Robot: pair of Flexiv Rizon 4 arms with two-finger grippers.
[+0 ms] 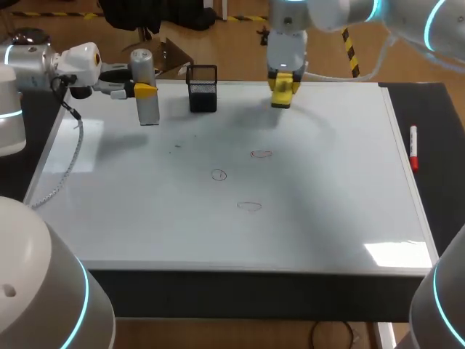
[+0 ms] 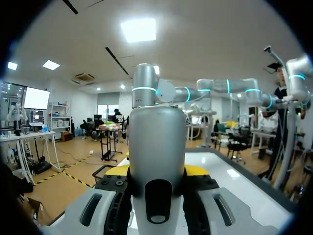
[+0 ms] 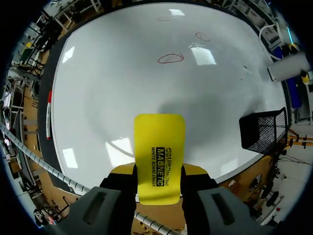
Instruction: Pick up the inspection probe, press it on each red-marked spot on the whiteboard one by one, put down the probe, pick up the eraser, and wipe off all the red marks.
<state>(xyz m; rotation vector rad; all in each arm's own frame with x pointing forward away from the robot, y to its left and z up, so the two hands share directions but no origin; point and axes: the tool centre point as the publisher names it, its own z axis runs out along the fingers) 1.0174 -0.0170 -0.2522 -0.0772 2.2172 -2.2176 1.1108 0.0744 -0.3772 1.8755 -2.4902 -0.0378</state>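
My left gripper (image 1: 145, 90) is shut on the silver cylindrical inspection probe (image 1: 146, 86), which it holds upright over the whiteboard's (image 1: 327, 189) far left corner. In the left wrist view the probe (image 2: 156, 147) fills the gap between the yellow tips of the left gripper (image 2: 156, 171). My right gripper (image 1: 282, 81) is shut on the yellow eraser (image 1: 282, 93) above the board's far edge; the eraser (image 3: 159, 156) sticks out ahead of the right gripper (image 3: 159, 172). Three red circles (image 1: 261, 153), (image 1: 219, 174), (image 1: 249, 206) are drawn mid-board; the nearest red circle (image 3: 170, 58) lies closer to me than the eraser.
A black mesh basket (image 1: 203, 87) stands at the board's far edge between the two grippers. A red marker (image 1: 413, 147) lies on the dark mat beside the board's right edge. The board's near half holds no objects.
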